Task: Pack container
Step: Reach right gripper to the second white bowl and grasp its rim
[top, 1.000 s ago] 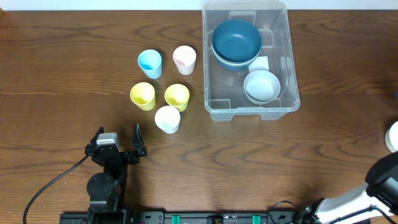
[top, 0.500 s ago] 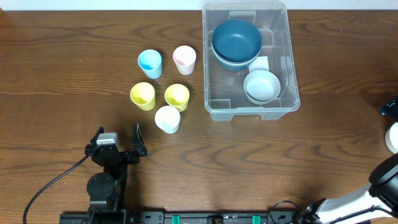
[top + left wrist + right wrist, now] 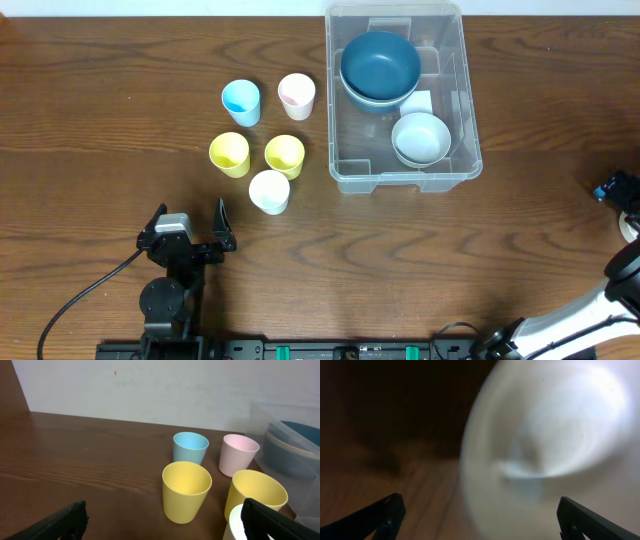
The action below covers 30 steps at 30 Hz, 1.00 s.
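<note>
container at the far side of the table, right of centre, unmoved; only the right arm has changed.
inside it a blue bowl stacked in a paler one at the far end, a white bowl at the near right, and a white label between them. left of it, close together, five cups: blue, pink, two yellow, white, all where they were. left gripper near the front edge, same spot, jaws spread and empty. right gripper has come in at the right edge since a second ago, above another white bowl; wrist view is blurred, jaws wide apart, gripping nothing.
</note>
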Each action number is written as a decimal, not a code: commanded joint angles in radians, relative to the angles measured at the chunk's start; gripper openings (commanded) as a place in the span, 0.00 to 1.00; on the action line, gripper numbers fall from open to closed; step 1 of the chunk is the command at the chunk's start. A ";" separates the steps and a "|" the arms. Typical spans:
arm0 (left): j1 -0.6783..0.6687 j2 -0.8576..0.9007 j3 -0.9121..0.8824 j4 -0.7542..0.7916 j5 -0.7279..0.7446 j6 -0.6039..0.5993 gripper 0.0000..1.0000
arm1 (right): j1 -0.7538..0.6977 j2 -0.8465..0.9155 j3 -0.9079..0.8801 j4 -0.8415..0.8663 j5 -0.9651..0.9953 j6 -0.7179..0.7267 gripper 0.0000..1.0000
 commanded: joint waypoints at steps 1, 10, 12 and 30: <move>0.005 -0.005 -0.023 -0.033 -0.012 0.017 0.98 | -0.017 0.026 -0.004 0.010 0.000 -0.024 0.97; 0.005 -0.005 -0.023 -0.033 -0.012 0.017 0.98 | -0.016 0.026 -0.002 0.044 -0.001 -0.019 0.76; 0.005 -0.005 -0.023 -0.033 -0.012 0.017 0.98 | -0.016 0.026 0.000 0.043 -0.005 -0.018 0.52; 0.005 -0.005 -0.023 -0.033 -0.012 0.017 0.98 | 0.099 0.011 0.401 -0.223 -0.193 0.003 0.01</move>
